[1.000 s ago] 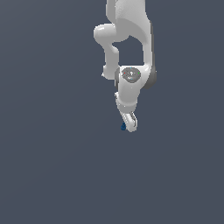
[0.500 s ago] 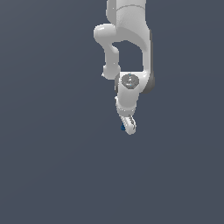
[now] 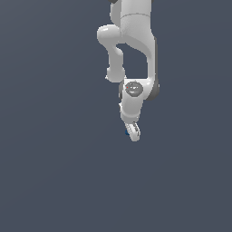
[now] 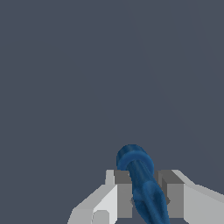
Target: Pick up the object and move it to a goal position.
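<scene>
gripper (image 3: 132, 132) seen slightly lowered since earlier | jaws clamped on object (image 4: 142, 183) — long axis pointed outward past fingertips (image 4: 171, 192)

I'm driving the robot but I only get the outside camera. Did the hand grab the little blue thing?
Observer: Yes. In the wrist view the blue object sits between the two fingers of the hand, pressed on both sides.
Operator: What shape is it? I just see a dot.
Observer: Long and rounded, with a thicker knob at the end that sticks out past the fingers.
Operator: Anything else near it?
Observer: Nothing shows beyond it, only plain grey background.
</scene>
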Action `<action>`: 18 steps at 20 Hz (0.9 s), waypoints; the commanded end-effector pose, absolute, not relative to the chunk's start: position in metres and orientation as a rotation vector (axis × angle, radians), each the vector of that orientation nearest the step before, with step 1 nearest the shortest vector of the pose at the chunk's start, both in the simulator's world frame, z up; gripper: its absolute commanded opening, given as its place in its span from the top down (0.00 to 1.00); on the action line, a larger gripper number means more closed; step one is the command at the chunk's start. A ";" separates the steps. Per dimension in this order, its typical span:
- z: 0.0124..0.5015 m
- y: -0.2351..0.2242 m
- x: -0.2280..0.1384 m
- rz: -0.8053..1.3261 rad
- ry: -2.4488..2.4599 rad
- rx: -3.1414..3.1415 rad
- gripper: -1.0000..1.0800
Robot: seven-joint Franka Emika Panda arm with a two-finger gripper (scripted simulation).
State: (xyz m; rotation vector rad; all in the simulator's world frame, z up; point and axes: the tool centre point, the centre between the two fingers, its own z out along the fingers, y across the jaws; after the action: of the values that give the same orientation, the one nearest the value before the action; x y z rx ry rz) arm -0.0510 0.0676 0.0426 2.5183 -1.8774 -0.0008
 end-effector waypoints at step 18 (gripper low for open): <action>0.056 0.053 -0.029 0.001 -1.877 2.519 1.00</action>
State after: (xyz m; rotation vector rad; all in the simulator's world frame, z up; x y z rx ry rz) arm -0.0347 0.0568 0.0525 2.5189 -1.8765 -0.0005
